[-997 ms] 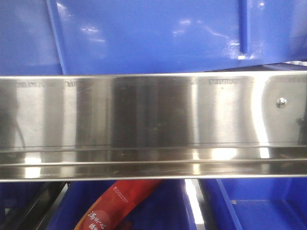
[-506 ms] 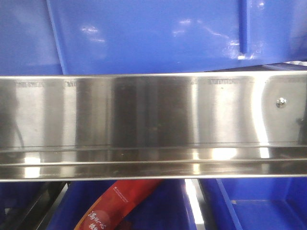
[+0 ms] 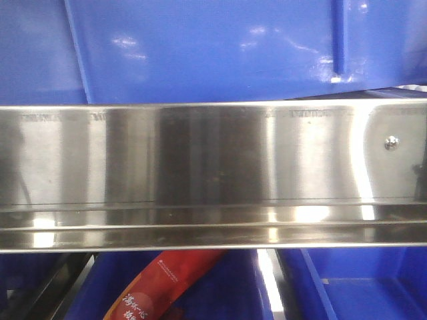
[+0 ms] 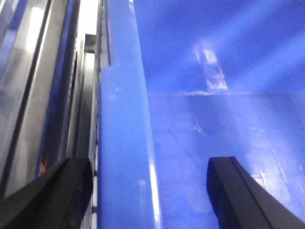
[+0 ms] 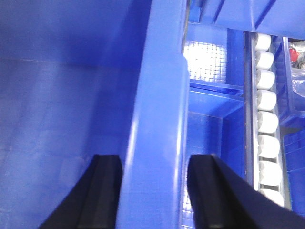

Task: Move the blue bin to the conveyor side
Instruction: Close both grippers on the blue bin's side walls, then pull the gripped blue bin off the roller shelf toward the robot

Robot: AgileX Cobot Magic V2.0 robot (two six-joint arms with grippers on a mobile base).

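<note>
The blue bin (image 3: 213, 47) fills the top of the front view, its glossy wall and two thin vertical ribs facing the camera. Just below the bin a brushed steel panel (image 3: 213, 160) runs the full width, with a single screw (image 3: 391, 142) near its right end. Further below the bin, under that panel, lie other blue crates (image 3: 360, 287), and a red packet (image 3: 157, 283) with printed writing pokes up from one of them.

My left pincer (image 4: 150, 181) straddles the bin's thick rim with its jaws wide. One black finger (image 4: 62, 191) sits outside the bin beside the rim. The other finger (image 4: 238, 195) is inside the bin, clearly apart from the rim, with bare blue wall showing between them.

My right pincer (image 5: 155, 186) is narrow on the bin's rim at the other side. One black finger lies against the inner face and one against the outer face, and I see no gap on either side. Outside the bin on that side another blue crate (image 5: 205, 129) sits lower down. Beyond it, further from the bin, runs a row of white rollers (image 5: 267, 121) in a metal track.
</note>
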